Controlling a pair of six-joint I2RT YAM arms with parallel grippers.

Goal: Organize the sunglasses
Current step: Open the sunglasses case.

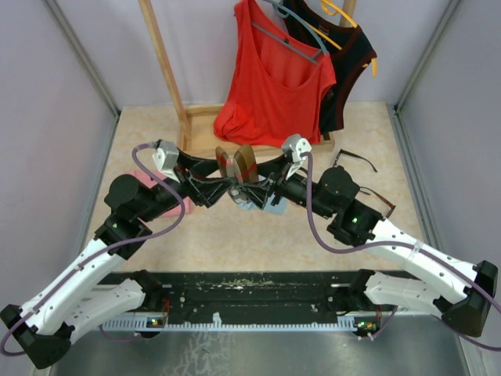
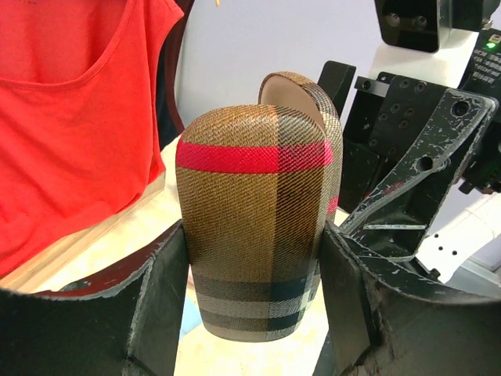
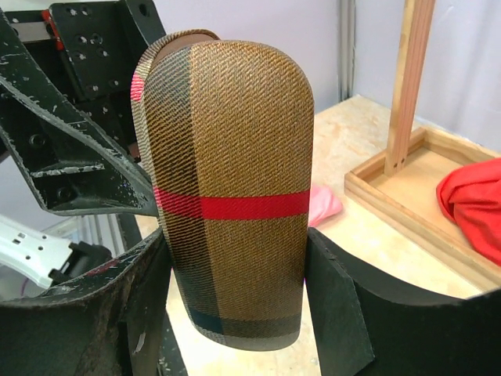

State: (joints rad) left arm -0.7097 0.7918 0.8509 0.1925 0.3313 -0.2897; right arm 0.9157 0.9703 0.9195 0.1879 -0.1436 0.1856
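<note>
Hidden: the pink case [image 1: 139, 182], centre left, lies mostly under the left arm [image 1: 117, 227]. The second sunglasses [image 1: 381, 205], right of centre, are partly covered by the right arm [image 1: 352, 219], and their frame colour is hard to make out.
Unclear: a pale blue item [image 1: 262, 205] beneath the two hands cannot be identified.
Grip, left: the left hand [image 2: 250, 313] pinches one half of the open plaid case [image 2: 250, 235], with a finger [image 2: 160, 301] against each side.
Grip, right: the right hand [image 3: 235, 313] pinches the other half in the same way.
Top view alone: the black sunglasses [image 1: 356, 160] lie on the bench [image 1: 235, 235], right of centre and well apart from both hands.
Wrist views alone: the tan lining of the plaid case's farther half.
Surface: beige and speckled.
Room: pale walls [image 1: 55, 117]. At upper centre, a wooden rack [image 1: 168, 86] carries a red top [image 1: 274, 86] and a black top [image 1: 348, 70].
</note>
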